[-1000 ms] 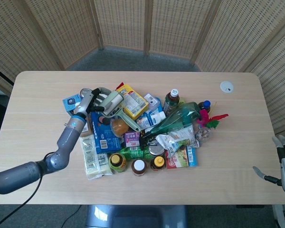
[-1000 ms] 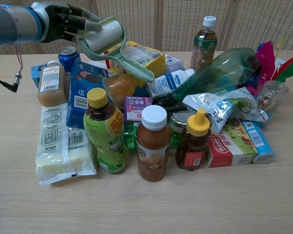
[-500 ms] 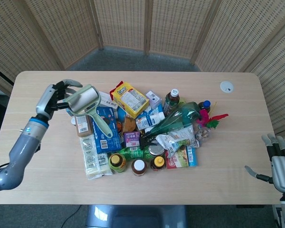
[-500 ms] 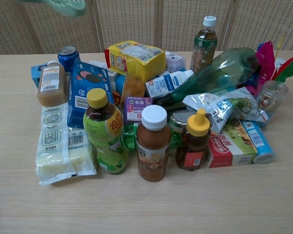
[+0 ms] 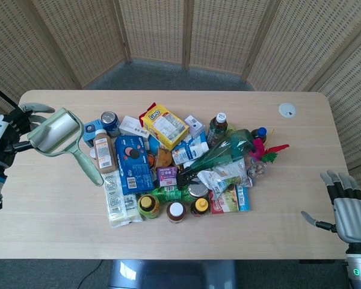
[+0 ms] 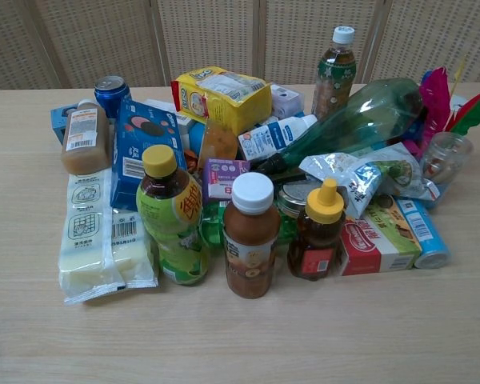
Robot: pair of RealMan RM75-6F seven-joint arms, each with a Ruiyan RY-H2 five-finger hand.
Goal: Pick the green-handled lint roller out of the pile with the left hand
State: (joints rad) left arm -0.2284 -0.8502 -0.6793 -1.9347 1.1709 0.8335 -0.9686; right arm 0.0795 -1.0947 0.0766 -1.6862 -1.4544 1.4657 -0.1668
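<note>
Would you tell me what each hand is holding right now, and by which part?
The left hand holds the lint roller by its roll end, handle hanging free. The right hand holds nothing.

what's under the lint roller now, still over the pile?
No. The left hand holds the lint roller off the pile's left side. Bare table shows around it; its handle tip ends beside the white packet. What lies directly beneath the roll is bare table.
</note>
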